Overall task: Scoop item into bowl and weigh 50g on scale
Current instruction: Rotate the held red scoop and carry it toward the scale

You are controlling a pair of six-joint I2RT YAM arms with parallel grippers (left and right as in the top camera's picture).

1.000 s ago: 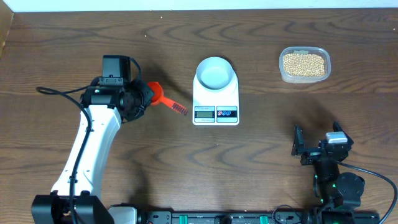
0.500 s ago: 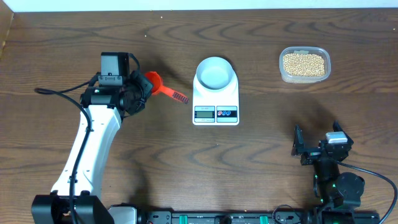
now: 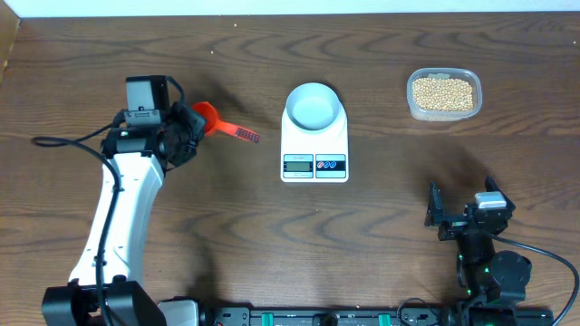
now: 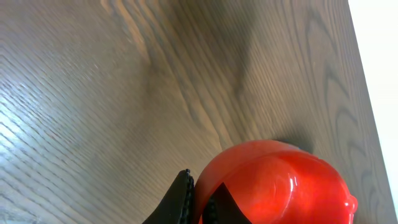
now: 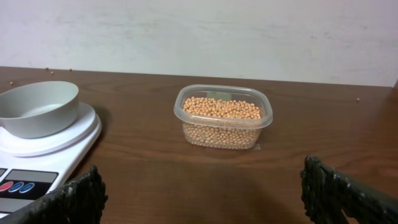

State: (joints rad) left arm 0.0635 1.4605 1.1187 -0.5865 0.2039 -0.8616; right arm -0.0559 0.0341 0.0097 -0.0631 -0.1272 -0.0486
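Observation:
The bowl (image 3: 314,103), pale and empty, stands on the white scale (image 3: 340,145) at the table's middle back. It shows with the scale (image 5: 59,152) as the bowl (image 5: 36,107) at the left of the right wrist view. The tan beans (image 3: 442,91) fill a clear tub at the back right, seen also as the beans (image 5: 222,112). My left gripper (image 3: 186,129) is shut on the rim of a red scoop (image 3: 211,119), left of the scale; close up, the left gripper (image 4: 199,204) pinches the scoop (image 4: 280,180) wall. My right gripper (image 3: 462,210) stands open near the front right, and the right gripper (image 5: 208,199) holds nothing.
The scoop's dark-tipped handle (image 3: 246,135) points right toward the scale. The clear tub (image 5: 267,118) lies straight ahead of the right gripper. A black cable (image 3: 68,140) trails left of the left arm. The table's far edge meets a white wall (image 5: 199,31).
My left gripper has carried the red scoop to the left and a little toward the back, away from the scale. The right arm has not moved.

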